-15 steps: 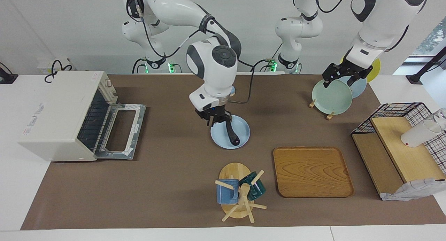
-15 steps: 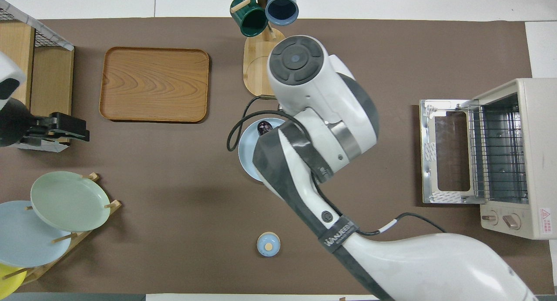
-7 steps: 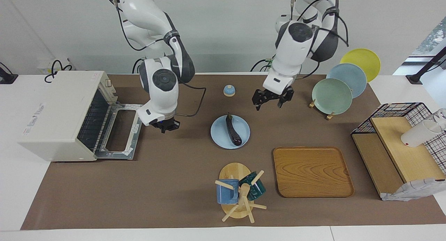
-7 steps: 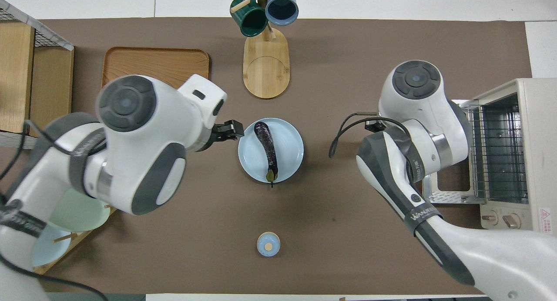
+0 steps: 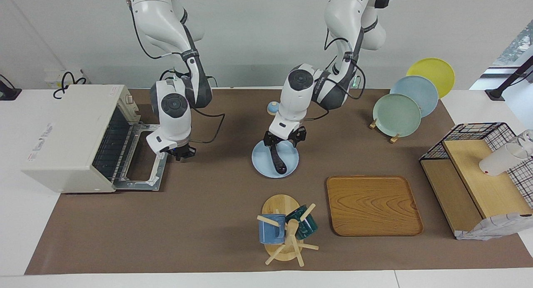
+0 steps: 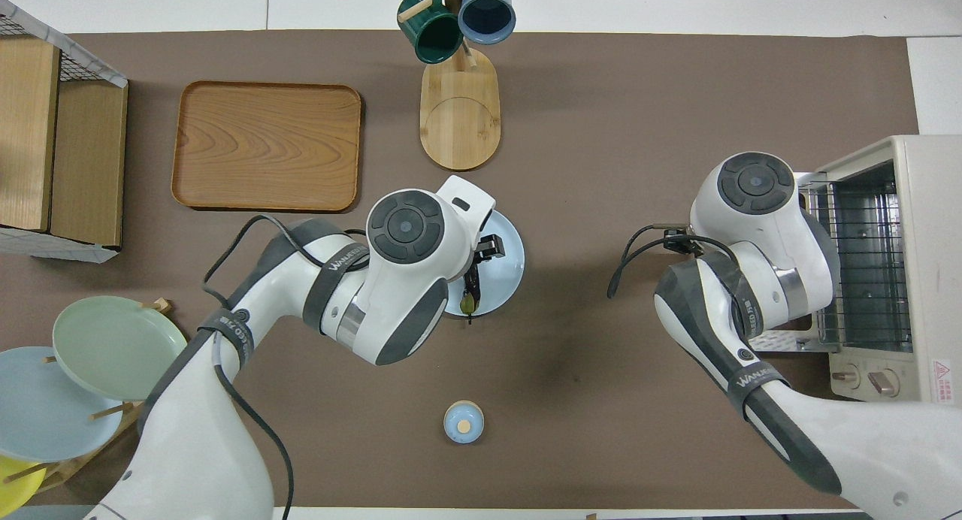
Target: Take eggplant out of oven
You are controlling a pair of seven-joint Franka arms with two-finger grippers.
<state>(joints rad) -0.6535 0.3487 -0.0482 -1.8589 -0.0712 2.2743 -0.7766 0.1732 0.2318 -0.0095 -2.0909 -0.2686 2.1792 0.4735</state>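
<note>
The eggplant (image 5: 277, 158) lies on the blue plate (image 5: 291, 163) mid-tabletop, well apart from the oven (image 5: 75, 138), whose door (image 5: 145, 155) hangs open with nothing visible on its rack. The left gripper (image 5: 284, 140) hovers over the plate above the eggplant's body, jaws spread. The right gripper (image 5: 180, 152) hangs just beyond the door's outer edge, jaws pressed together on nothing. The risk, as I see it: if the left jaws come down skewed, they could roll the eggplant off the plate or shove the plate itself; the right gripper, if it drops, could knock the door.
</note>
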